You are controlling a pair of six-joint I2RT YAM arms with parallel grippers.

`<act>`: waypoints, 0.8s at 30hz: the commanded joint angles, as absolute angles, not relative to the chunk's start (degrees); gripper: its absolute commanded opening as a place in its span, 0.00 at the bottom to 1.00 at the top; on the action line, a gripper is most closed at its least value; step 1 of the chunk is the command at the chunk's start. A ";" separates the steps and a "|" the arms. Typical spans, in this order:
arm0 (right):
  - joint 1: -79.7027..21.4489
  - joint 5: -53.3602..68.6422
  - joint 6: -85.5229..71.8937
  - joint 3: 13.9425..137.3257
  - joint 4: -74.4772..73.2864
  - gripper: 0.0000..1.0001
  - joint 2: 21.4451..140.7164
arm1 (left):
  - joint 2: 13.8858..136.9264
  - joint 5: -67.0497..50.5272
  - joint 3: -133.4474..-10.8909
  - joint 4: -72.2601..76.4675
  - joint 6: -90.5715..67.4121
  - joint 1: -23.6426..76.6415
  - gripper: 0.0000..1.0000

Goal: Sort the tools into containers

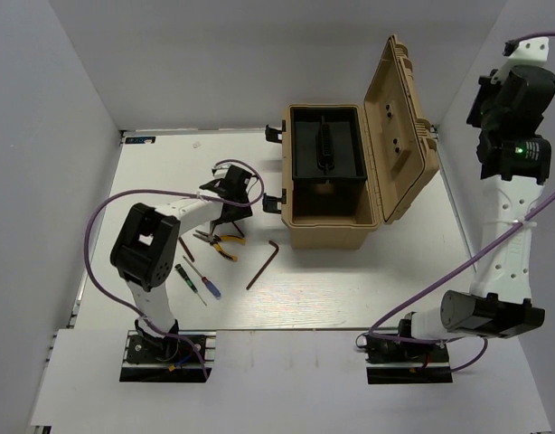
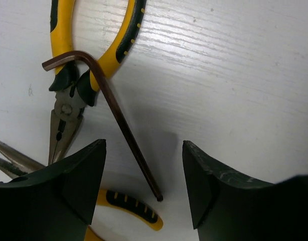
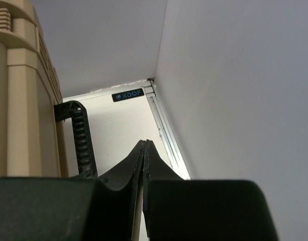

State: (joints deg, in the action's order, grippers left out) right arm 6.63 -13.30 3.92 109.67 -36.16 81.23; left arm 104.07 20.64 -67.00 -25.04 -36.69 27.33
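Yellow-handled pliers [image 2: 63,60] lie on the white table with a dark L-shaped hex key [image 2: 119,120] across them. A second yellow handle [image 2: 136,210] and metal jaws show at the lower left. My left gripper [image 2: 143,150] is open and empty, low over the hex key's long shaft, one finger on each side. In the top view it [image 1: 225,212] hovers over the pliers [image 1: 226,244]. Another hex key [image 1: 262,264] and thin screwdrivers [image 1: 202,278] lie nearby. My right gripper [image 3: 145,144] is shut and empty, raised by the right wall [image 1: 485,101].
An open tan toolbox [image 1: 336,226] with a black inner tray [image 1: 324,145] stands behind and to the right of the tools, its lid [image 1: 399,127] tipped back to the right. The lid's side [image 3: 21,100] fills the left of the right wrist view. White walls enclose the table.
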 commanded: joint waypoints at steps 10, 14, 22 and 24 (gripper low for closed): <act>14.06 1.21 -2.02 101.34 -35.86 0.00 75.59 | 109.60 26.54 -71.46 -26.72 -39.29 26.98 0.63; 16.08 5.79 -3.43 98.36 -35.77 0.00 74.36 | 109.60 27.07 -71.46 -27.25 -39.29 26.98 0.26; 18.81 10.89 -4.31 94.66 -35.42 0.03 71.81 | 104.17 27.60 -70.75 -27.77 -39.29 27.50 0.00; 19.25 11.51 -3.44 94.31 -35.77 0.14 71.46 | 102.14 28.21 -70.23 -27.77 -38.68 28.03 0.00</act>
State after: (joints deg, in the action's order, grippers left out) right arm 18.46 8.54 -3.97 94.67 -37.34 73.30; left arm 108.51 26.26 -70.02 -27.44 -38.98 27.42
